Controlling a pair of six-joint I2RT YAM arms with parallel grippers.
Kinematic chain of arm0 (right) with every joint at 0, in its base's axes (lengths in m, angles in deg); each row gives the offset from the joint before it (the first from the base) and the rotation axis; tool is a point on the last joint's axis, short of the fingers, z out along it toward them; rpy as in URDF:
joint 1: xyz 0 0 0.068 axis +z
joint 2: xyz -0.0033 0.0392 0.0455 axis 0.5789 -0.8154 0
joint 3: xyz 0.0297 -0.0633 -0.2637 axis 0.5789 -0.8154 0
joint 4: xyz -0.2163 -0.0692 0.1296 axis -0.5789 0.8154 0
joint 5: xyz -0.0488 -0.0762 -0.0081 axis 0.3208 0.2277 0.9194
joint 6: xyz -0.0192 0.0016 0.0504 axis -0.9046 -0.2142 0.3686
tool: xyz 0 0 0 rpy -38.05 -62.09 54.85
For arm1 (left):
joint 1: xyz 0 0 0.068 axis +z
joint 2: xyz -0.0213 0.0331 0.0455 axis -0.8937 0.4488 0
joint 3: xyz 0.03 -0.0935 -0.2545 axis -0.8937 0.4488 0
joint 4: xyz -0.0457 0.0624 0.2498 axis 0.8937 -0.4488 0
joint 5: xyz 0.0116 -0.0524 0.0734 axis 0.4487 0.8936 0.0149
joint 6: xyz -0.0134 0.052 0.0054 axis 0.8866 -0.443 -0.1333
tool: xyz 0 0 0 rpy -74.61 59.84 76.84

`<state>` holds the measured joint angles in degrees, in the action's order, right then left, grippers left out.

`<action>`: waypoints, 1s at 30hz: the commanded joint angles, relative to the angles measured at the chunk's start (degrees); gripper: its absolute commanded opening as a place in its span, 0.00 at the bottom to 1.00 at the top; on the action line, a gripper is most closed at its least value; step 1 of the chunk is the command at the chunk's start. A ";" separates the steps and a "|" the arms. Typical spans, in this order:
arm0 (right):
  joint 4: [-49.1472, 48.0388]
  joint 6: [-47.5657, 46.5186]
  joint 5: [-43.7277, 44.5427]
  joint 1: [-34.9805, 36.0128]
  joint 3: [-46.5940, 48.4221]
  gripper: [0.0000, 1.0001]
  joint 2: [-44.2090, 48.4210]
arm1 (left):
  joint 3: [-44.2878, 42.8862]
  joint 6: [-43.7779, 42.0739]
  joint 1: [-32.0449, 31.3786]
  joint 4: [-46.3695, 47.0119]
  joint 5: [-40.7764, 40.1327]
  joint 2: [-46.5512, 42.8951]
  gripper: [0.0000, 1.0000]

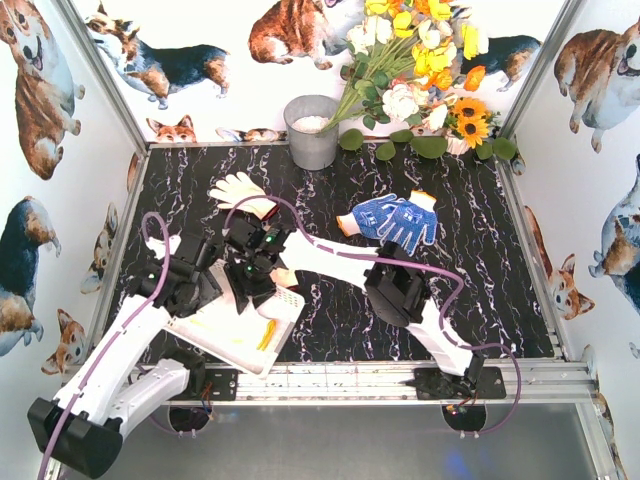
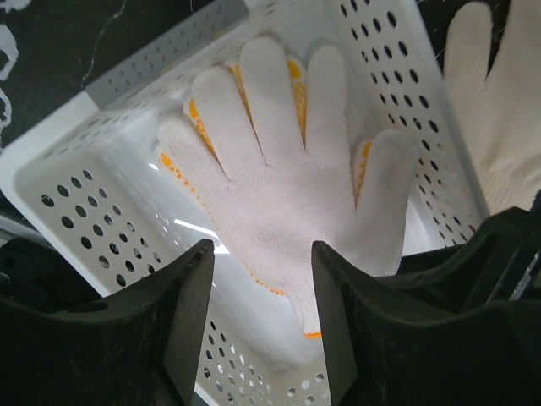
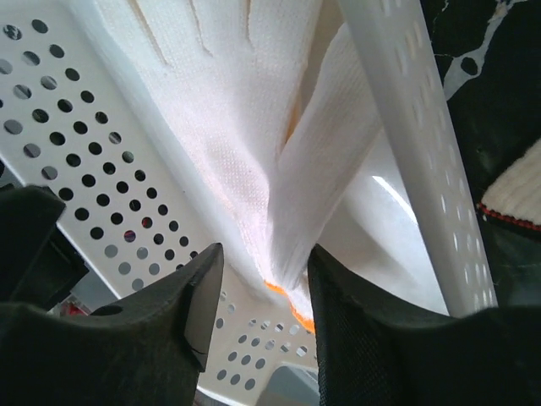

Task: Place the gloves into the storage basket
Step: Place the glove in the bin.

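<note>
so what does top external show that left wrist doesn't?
Only top external: the blue dotted gloves on the table, the grey bucket, the flowers and both arms.
Only left wrist: a white glove lying flat in the storage basket, fingers spread and yellow-orange showing beneath it. It is framed by the open left gripper.
Both: the basket, though from above the arms cover its back part.

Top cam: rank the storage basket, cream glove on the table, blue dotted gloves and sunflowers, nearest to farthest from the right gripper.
From the right gripper:
1. Storage basket, directly beneath the jaws at the near left.
2. Cream glove, just beyond, toward the back, left of centre.
3. Blue dotted gloves, out to the right, mid-table.
4. Sunflowers, far back right corner.
</note>
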<state>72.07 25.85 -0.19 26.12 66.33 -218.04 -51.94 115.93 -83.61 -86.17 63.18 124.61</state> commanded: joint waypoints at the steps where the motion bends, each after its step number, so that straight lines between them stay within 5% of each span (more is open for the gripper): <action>1: -1.23 -2.10 2.55 0.17 0.10 0.48 6.70 | -2.97 -1.53 0.55 -1.72 -4.04 -1.48 0.45; 8: 0.84 -3.35 9.89 0.10 -2.54 0.48 12.49 | -4.18 -6.53 0.53 0.76 -2.71 -4.16 0.48; 18: -8.68 -0.92 16.18 -2.75 -17.30 0.46 27.05 | 10.37 -6.73 0.49 19.11 21.13 -7.35 0.47; 25: -12.92 0.44 16.96 -8.56 -29.14 0.46 35.76 | 17.73 -3.54 0.39 29.57 26.04 -5.51 0.41; 30: -13.26 1.00 18.49 -10.78 -33.84 0.46 39.80 | 19.67 -3.29 0.36 30.54 22.34 -2.56 0.40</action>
<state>62.78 25.90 16.18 15.85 34.68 -182.37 -33.27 111.71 -83.61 -59.62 86.59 120.76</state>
